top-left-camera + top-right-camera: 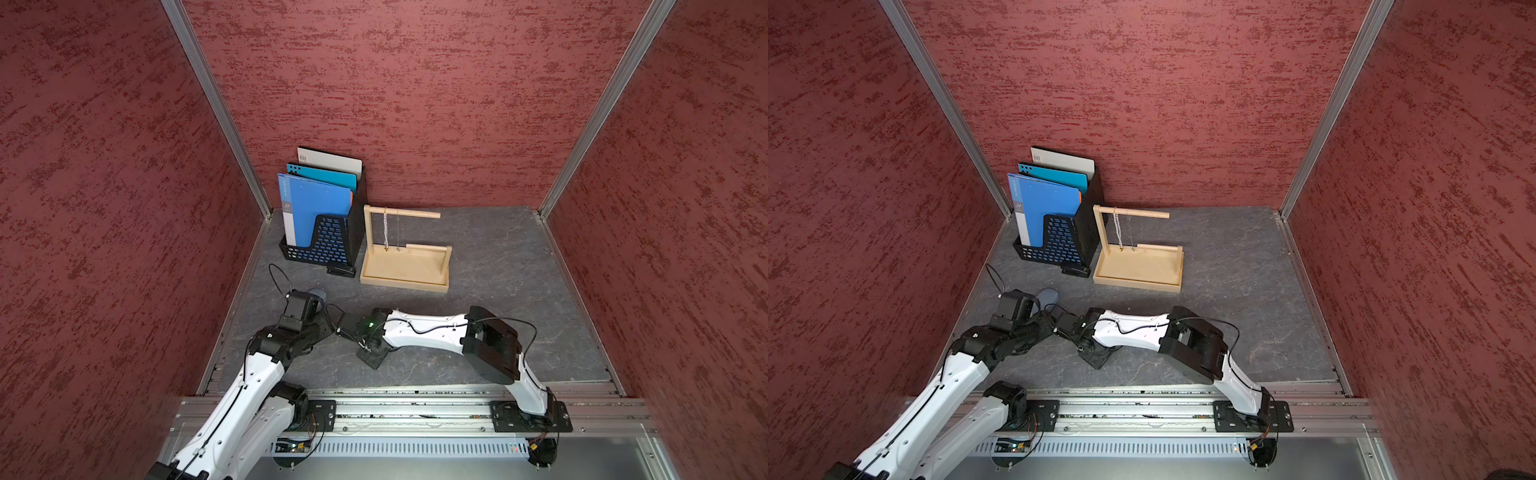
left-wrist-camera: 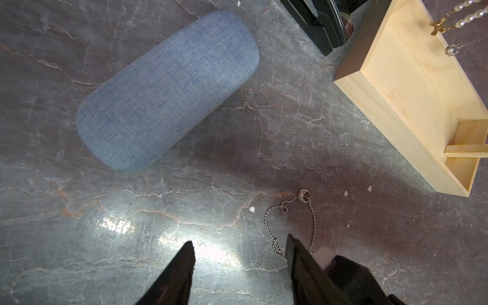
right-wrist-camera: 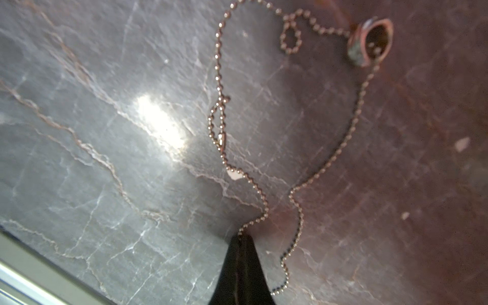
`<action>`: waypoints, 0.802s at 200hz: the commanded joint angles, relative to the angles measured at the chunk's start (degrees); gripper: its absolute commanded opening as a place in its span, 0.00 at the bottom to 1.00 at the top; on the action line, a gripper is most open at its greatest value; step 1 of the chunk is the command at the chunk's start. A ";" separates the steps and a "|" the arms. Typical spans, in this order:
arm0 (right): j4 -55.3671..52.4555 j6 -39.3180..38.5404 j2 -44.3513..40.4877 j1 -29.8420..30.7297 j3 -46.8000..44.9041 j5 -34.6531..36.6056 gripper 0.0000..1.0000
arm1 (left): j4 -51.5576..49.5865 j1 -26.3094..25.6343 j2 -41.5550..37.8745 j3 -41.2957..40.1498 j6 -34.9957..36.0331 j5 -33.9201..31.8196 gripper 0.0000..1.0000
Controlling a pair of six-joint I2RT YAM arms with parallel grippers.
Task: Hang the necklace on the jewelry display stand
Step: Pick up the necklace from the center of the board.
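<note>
Near necklace (image 2: 304, 196), blue case (image 2: 169, 89), wooden stand (image 2: 396, 121), perhaps stapler (image 2: 319, 26)

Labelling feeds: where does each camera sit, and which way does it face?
Both top views: high behind the arm bases, looking down at the jewelry display stand; left arm, right arm show.
Left wrist: on left arm, facing tabletop; open left gripper shows.
Right wrist: on right arm, facing tabletop; right gripper shut on necklace.
Shared: wrist views both show necklace.

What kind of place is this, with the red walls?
Probably a robot test booth: a left arm and a right arm sit on a metal rail, red walls box in a grey table, and a file rack and jewelry stand are set out.
</note>
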 commanded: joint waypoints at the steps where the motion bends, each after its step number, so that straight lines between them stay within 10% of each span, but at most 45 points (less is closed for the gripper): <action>1: 0.64 -0.80 -7.86 -0.42 -0.97 4.40 0.00 | 2.51 0.32 -1.43 -1.02 2.09 0.21 0.58; 51: 5.66 1.12 -16.38 -2.17 -2.98 7.66 0.00 | 4.27 -1.06 -0.54 -2.04 2.69 3.85 0.54; 92: 10.44 2.33 -22.88 -3.54 -6.31 8.54 0.00 | 8.08 -12.53 2.57 -1.34 9.20 3.38 0.54; 160: 12.88 0.51 -28.40 -5.02 -7.31 12.05 0.00 | 20.70 -17.58 -8.77 -1.63 24.74 6.57 0.55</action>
